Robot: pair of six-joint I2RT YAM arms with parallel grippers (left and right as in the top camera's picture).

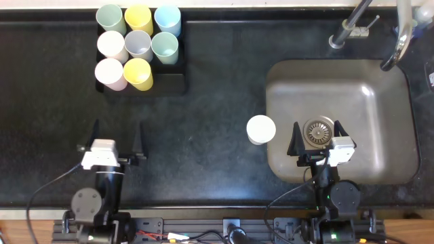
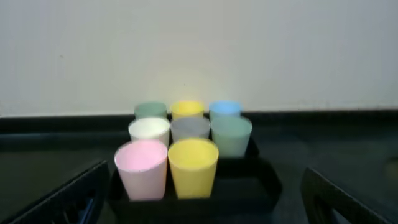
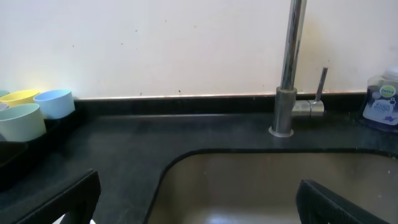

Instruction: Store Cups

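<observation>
The white cup [image 1: 261,129] stands on the desk just beside the sink [image 1: 380,88]. Both the right gripper [image 1: 317,137] and left gripper [image 1: 118,139] have their fingers spread open. The right should probably grip the cup's wall squarely, then seat it in the free corner slot of the tray [image 1: 169,80].

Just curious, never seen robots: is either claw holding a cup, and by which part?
Nothing is held. The left gripper and right gripper are open and empty; the white cup stands free beside the sink.
</observation>
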